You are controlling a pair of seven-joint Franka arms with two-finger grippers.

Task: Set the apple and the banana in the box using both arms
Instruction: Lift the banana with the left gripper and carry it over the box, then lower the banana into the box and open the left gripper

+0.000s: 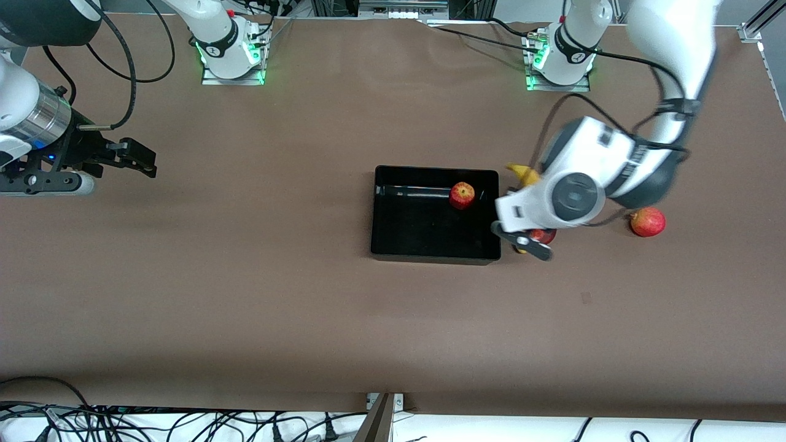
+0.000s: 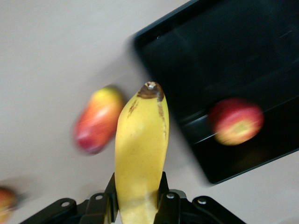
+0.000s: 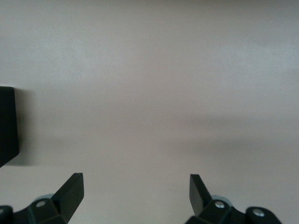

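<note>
In the front view, most of the banana [image 1: 524,174] was hidden by the left arm's wrist, and the mango [image 1: 543,235] was largely covered by it too. In the left wrist view, the apple [image 2: 236,121] and mango were blurred, and the box [image 2: 219,70] was cut off by the edge.

A robotics lab: bolted arm bases [image 1: 232,55] on a brown table [image 1: 245,294]; cables [image 1: 184,423] along its edge.

No text, label, brand, number or sign can be read anywhere in these pictures. The small dark marks on the white robot arms' base rings are too small to make out.
</note>
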